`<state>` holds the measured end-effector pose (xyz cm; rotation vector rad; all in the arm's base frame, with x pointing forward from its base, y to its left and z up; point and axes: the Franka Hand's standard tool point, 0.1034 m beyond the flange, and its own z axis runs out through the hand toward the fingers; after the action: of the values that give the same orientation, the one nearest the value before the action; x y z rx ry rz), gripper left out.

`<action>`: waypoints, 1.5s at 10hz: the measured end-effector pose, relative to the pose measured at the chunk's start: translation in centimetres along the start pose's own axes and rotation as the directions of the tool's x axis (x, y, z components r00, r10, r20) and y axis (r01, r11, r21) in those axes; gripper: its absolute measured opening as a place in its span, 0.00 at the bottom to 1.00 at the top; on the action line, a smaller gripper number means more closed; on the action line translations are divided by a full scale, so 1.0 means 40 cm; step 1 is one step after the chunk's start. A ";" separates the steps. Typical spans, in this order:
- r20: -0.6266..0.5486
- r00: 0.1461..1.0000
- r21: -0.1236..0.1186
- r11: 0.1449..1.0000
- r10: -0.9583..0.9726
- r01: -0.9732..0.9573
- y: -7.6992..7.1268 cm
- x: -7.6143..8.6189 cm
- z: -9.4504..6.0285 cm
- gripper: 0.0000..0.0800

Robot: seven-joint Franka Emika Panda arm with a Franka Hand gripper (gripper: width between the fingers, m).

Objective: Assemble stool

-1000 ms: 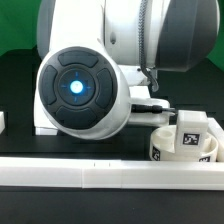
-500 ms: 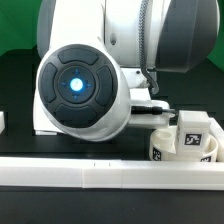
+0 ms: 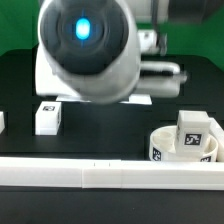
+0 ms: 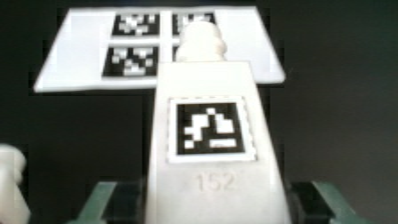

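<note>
Lying lengthwise between the jaws, a leg (image 4: 214, 130) fills the middle of the wrist view, its tagged face up toward the camera and its narrower free end reaching out over the marker board (image 4: 71, 65). The jaws stand one on each side of its near end. Their contact lies at the frame's edge, but they look pressed onto the leg rather than spread around it. Gripping it at one end seems sensible, since the far tip stays free to go into the seat. In the exterior view this leg is hidden behind the blurred arm (image 3: 90, 50), which hangs high above the dark table (image 3: 100, 135). The seat (image 3: 160, 152) sits toward the exterior view's right, close behind the long rail (image 3: 100, 175). Whether it touches the rail I cannot tell, but a spot against it would probably stop the disc sliding under a push. A second leg (image 3: 192, 130) stands upright on the seat, apparently fitted already, though how firmly is not visible. A third leg (image 3: 47, 117) waits on the table toward the exterior view's left, well apart from the seat, with open space around it for a later pick. By this reading the build is in its middle: one leg on, one in hand, one waiting.
</note>
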<state>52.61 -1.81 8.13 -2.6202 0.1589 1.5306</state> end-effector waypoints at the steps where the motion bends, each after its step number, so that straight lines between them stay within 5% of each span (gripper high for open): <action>1: -0.014 1.000 0.000 1.000 -0.001 0.001 0.005 0.022 0.012 0.42; 5: -0.049 0.999 -0.001 1.000 -0.001 0.001 0.003 0.035 0.004 0.42; 6: -0.152 0.988 -0.004 1.000 0.011 -0.012 -0.023 0.053 -0.037 0.42; 8: -0.302 0.953 0.018 1.000 0.005 0.001 -0.071 -0.036 -0.076 0.42; 10: -0.425 0.905 0.020 1.000 0.008 0.001 -0.070 0.004 -0.088 0.42; 13: -0.598 0.802 0.028 1.000 0.015 0.002 -0.085 0.007 -0.116 0.42; 15: -0.709 0.706 0.022 0.999 -0.001 0.024 -0.157 -0.036 -0.129 0.42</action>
<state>57.25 3.72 12.16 -3.0195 0.2126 0.4068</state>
